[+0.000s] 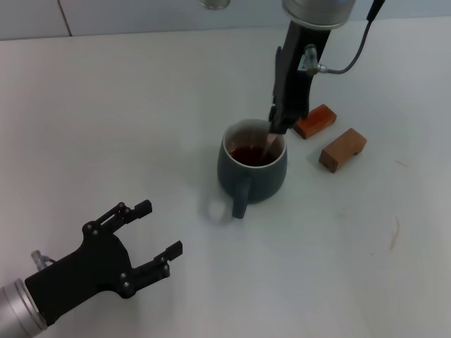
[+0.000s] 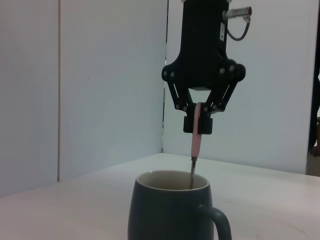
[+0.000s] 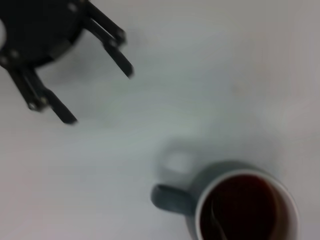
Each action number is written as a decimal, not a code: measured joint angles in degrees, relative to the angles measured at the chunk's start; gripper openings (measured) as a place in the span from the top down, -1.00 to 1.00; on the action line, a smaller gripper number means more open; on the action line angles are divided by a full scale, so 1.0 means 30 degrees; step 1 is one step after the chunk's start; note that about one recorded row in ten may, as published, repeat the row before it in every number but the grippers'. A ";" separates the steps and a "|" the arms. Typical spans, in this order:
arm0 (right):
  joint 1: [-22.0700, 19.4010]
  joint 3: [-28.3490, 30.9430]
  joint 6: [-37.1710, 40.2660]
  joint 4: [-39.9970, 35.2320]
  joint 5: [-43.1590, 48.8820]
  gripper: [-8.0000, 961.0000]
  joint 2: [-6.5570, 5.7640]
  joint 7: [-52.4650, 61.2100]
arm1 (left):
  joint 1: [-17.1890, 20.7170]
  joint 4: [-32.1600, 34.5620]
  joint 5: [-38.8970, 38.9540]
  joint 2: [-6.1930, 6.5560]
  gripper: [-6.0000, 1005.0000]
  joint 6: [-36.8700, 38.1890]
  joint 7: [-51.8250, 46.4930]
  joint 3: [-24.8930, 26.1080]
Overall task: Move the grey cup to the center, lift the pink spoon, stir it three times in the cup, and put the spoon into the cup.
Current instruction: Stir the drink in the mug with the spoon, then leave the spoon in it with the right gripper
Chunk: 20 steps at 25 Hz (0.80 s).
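Note:
The grey cup (image 1: 251, 170) stands mid-table with dark reddish liquid inside and its handle toward me. It also shows in the left wrist view (image 2: 170, 207) and the right wrist view (image 3: 235, 202). My right gripper (image 1: 279, 125) hangs over the cup's far rim, shut on the pink spoon (image 2: 196, 135), held upright. The spoon's metal neck dips into the cup, and its bowl shows faintly in the liquid (image 3: 216, 222). My left gripper (image 1: 151, 232) is open and empty, low near the table's front left, apart from the cup.
Two brown wooden blocks lie right of the cup: one (image 1: 315, 120) just behind the right gripper, the other (image 1: 342, 149) farther right. A white wall runs along the table's back edge.

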<state>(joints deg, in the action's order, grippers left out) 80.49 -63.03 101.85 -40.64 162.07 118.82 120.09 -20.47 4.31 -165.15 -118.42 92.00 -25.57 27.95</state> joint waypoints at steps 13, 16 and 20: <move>0.0037 -0.0116 -0.1640 0.0176 0.0741 0.74 0.0016 0.0445 | 0.0045 0.0001 -0.0001 0.0014 -0.62 0.0071 0.0000 -0.0002; 0.0141 -0.0124 -0.1088 0.0175 0.1133 0.74 0.0034 0.0625 | 0.0082 0.0001 0.0000 0.0013 -0.62 0.0089 0.0000 0.0005; 0.0187 -0.0110 -0.0139 0.0074 0.0780 0.74 0.0037 0.0464 | 0.0114 0.0001 0.0000 0.0013 -0.62 0.0124 0.0000 0.0022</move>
<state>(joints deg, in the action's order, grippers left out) 81.05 -63.35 101.43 -40.42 164.41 118.94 121.49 -20.13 4.31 -165.15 -118.38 92.38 -25.57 28.02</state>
